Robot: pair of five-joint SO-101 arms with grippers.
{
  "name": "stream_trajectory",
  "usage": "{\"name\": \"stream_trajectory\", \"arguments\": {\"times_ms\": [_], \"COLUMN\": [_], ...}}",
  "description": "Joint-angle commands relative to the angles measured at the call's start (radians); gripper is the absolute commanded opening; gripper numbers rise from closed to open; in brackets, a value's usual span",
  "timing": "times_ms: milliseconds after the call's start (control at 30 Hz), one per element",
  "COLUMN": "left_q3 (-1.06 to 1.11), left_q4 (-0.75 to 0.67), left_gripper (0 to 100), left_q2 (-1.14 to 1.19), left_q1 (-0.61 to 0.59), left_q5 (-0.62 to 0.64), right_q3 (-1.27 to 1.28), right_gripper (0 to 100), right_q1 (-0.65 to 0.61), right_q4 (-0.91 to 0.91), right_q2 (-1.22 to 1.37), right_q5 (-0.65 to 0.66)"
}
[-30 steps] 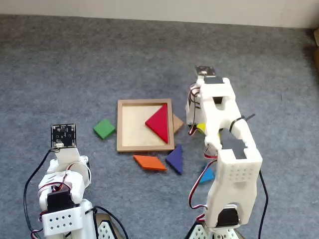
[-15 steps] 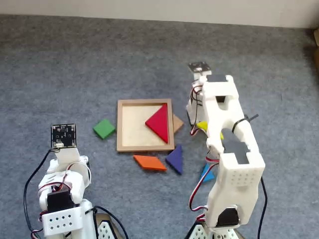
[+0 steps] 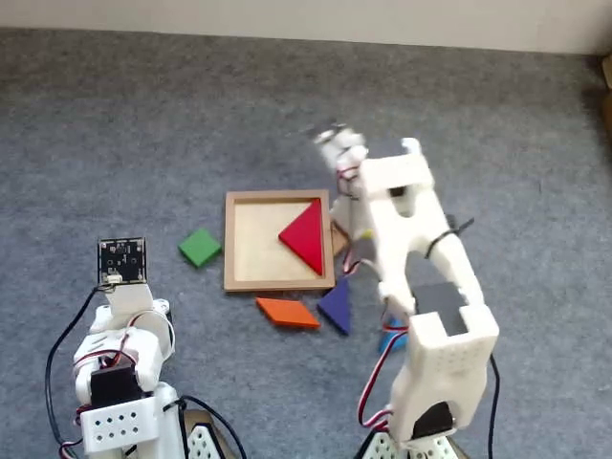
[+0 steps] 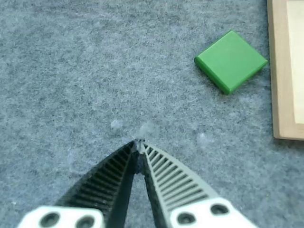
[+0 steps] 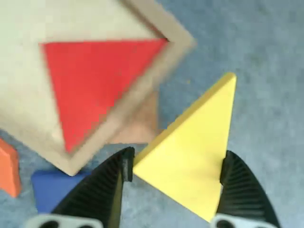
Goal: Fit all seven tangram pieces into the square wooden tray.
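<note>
Down at the lower left of the high view, the left arm (image 3: 122, 373) sat low, the left gripper (image 4: 139, 143) closed tip to tip near the green square (image 3: 200, 246). Rightward, past the wooden tray (image 3: 229, 241) and its seated red triangle (image 3: 304, 236), the right gripper (image 5: 175, 162) was clamped on the yellow triangle (image 5: 190, 152) beside the tray's right rim; best, by my read, to carry it clear over that rim, square it to the free space and lower it flat before releasing.

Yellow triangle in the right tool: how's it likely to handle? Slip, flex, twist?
Likely rigid: the yellow triangle looks like a flat, straight-edged solid piece, so no flex. It may pivot or slip, since the right tool pinches it across slanted edges rather than parallel faces. Probably light: it looks thin and small beside the tray.
</note>
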Motion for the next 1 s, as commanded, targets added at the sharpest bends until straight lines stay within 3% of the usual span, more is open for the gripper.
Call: {"name": "stream_trajectory", "arguments": {"times_ms": [0, 400, 667, 867, 967], "left_q3": [0.010, 0.010, 0.010, 0.010, 0.010], "left_q4": [-0.018, -0.017, -0.017, -0.017, -0.017], "left_gripper": [1, 1, 1, 1, 1], "left_q2": [-0.013, -0.013, -0.013, -0.013, -0.013], "left_q1": [-0.007, -0.007, -0.007, -0.007, -0.007], "left_q5": [-0.002, -0.002, -0.002, -0.002, -0.002], "right_q3": [-0.038, -0.042, -0.042, -0.045, -0.056], "right_gripper": [19.3, 19.2, 20.0, 38.2, 41.7], "right_q1": [-0.120, -0.271, -0.308, -0.323, -0.323], "right_q4": [-0.104, -0.386, -0.392, -0.295, -0.288], "right_q2": [-0.079, 0.044, 0.093, 0.091, 0.088], "right_q5": [0.161, 0.305, 0.324, 0.322, 0.321]}}
